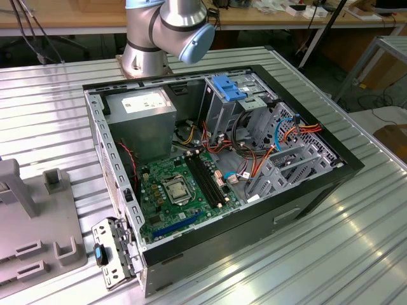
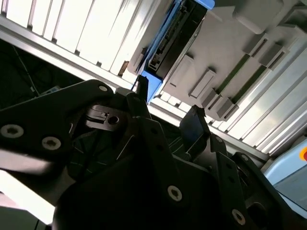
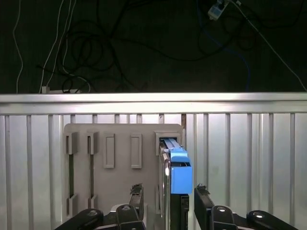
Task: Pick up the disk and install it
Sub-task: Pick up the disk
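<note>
In the first wrist view my gripper (image 3: 169, 189) is part open and holds nothing, its black fingers wider apart than the disk (image 3: 178, 167) lined up between them. The disk stands on edge in a slot of the flat grey plastic holder (image 3: 120, 143), its blue frame smooth. The exterior view adds the open computer case (image 1: 318, 136) on the ribbed metal table (image 1: 356, 254), with the holder at the exterior view's left.

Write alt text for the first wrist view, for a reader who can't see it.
An open gripper faces the disk, which stands on edge in a grey holder on a ribbed metal table, one finger showing on each side of it. Past the table's edge, cables lie on a dark floor.
</note>
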Controlling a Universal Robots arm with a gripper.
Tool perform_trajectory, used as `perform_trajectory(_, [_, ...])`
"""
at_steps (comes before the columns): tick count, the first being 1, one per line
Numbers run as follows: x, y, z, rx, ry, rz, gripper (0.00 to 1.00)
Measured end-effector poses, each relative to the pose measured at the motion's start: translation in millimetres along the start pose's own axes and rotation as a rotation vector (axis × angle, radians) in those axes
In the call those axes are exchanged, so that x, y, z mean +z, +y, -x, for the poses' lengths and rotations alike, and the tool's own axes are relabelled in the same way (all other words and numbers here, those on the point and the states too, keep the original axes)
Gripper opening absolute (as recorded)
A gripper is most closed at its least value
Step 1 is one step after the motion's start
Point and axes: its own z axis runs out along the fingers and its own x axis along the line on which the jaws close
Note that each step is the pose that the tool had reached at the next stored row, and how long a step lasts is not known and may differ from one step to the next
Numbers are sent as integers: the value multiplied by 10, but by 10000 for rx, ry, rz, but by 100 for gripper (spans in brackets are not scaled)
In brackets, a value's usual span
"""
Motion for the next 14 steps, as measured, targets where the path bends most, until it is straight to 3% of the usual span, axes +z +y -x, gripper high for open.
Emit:
perform_trajectory(6, [81,13,8,3,-24,-12,55])
perform_trajectory(7, [93,13,15,3,-40,-13,62])
perform_trajectory(11, [138,18,54,11,-127,-13,62])
perform_trajectory(14, [165,41,57,76,-136,-12,62])
